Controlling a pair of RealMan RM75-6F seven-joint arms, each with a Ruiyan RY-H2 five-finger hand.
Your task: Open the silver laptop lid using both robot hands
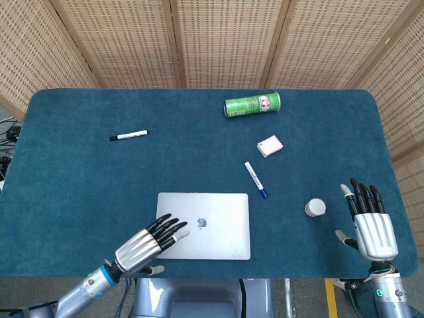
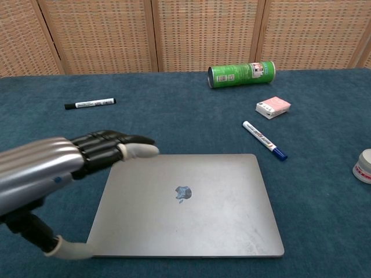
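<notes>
The silver laptop [image 1: 205, 225] [image 2: 191, 205] lies closed near the table's front edge, logo up. My left hand [image 1: 149, 242] [image 2: 58, 165] hovers over the laptop's front left corner, fingers stretched out and apart, holding nothing. Its thumb hangs below the front left edge in the chest view. Far off at the front right corner of the table, my right hand [image 1: 370, 222] stays open with fingers spread upward. The chest view does not show the right hand.
A white cap-like jar [image 1: 315, 207] [image 2: 364, 165] sits between laptop and right hand. A blue-capped marker [image 1: 255, 179] [image 2: 264, 140], a pink box [image 1: 269, 146], a green can [image 1: 252, 105] lying on its side and a black marker [image 1: 128, 136] lie farther back.
</notes>
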